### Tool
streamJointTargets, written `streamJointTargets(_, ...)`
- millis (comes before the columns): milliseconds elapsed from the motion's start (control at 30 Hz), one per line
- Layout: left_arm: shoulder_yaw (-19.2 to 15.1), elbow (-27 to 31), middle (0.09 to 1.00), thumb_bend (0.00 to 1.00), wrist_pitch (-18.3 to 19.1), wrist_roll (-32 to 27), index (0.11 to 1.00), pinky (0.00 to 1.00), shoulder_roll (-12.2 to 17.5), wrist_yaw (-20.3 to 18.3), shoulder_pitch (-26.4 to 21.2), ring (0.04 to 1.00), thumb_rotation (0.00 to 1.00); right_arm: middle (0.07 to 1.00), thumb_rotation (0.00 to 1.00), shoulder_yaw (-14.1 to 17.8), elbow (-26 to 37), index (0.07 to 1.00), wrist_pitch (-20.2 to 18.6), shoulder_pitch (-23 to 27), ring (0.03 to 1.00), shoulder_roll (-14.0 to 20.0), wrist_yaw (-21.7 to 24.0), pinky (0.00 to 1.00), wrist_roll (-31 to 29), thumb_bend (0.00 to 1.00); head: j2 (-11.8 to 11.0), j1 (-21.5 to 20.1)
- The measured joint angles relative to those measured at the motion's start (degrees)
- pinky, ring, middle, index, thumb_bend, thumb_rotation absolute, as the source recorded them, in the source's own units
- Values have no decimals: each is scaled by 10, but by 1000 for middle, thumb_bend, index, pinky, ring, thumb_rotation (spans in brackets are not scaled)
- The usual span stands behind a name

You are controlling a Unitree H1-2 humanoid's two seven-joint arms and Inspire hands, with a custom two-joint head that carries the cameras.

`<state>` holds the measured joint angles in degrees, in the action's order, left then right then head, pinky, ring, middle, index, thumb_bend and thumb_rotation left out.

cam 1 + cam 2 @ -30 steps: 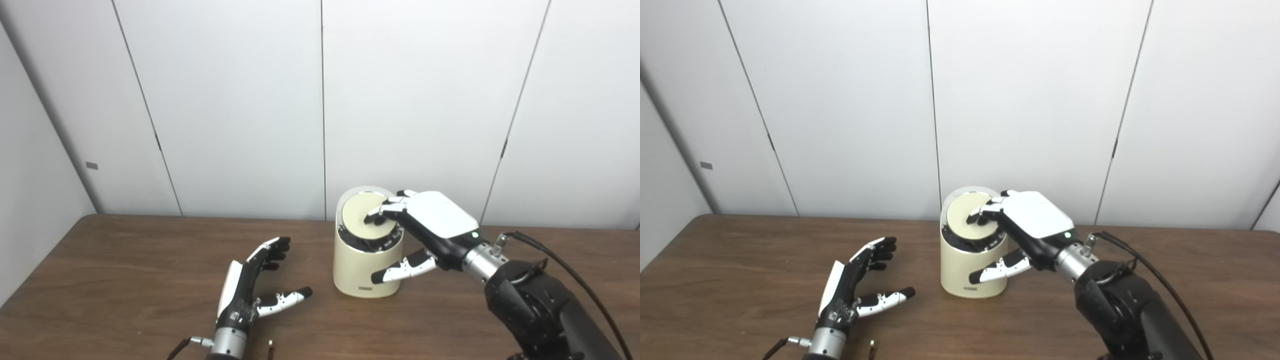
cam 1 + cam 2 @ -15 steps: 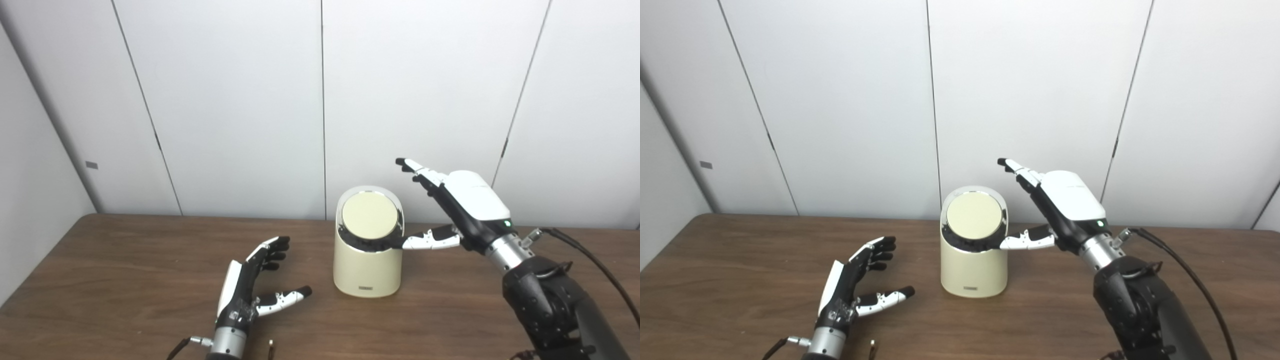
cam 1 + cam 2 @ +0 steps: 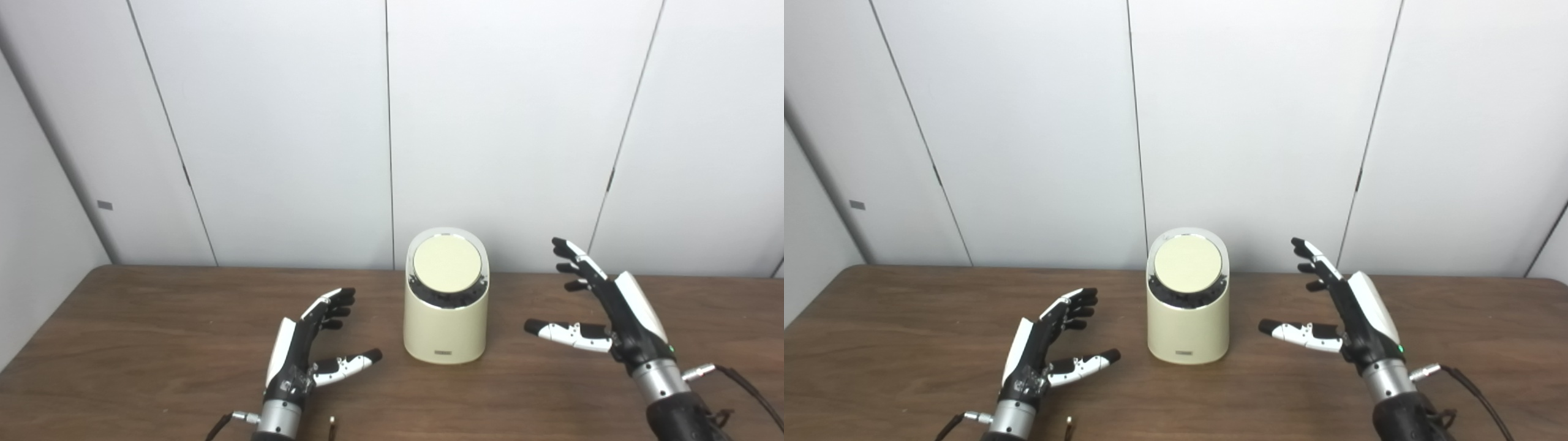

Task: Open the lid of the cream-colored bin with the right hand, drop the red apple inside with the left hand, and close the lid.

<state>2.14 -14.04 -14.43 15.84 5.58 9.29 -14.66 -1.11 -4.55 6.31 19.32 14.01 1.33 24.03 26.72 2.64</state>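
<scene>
Left eye view | bin (image 3: 446, 318), lid (image 3: 446, 267) closed, sits between my hands | right hand (image 3: 612, 312) released, nearer | left hand (image 3: 306, 346) released, empty

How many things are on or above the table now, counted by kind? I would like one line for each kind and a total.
Cream-colored bin, lid shut: 1
Robot hands, both open and empty: 2, left hand and right hand
Red apple: 0 in view
Total: 3
</scene>
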Motion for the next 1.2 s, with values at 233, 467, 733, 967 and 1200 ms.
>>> streamJointTargets(233,-3,0,796,764,-1,-8,807,725,1,-4,0,770,65,895,499,-3,-34,917,51,-28,833,-22,-21,719,-37,735,0,-9)
streamJointTargets(467,-7,7,797,753,-2,-20,814,723,8,-14,3,769,78,887,500,-3,-41,908,57,-39,825,-34,-41,701,-42,761,3,-14)
streamJointTargets(733,-8,20,795,761,-2,-20,815,625,18,-23,9,741,92,881,469,-3,-41,904,56,-46,821,-38,-47,696,-46,754,0,-13)
streamJointTargets(967,-14,23,792,781,-2,-24,815,614,22,-28,9,729,103,871,465,-6,-30,892,49,-51,815,-42,-57,692,-35,751,1,-12)
streamJointTargets(1200,-16,23,795,768,-2,-3,824,620,36,-27,9,735,76,863,465,-11,-29,881,47,-52,798,-52,-60,669,-25,764,-3,-17)
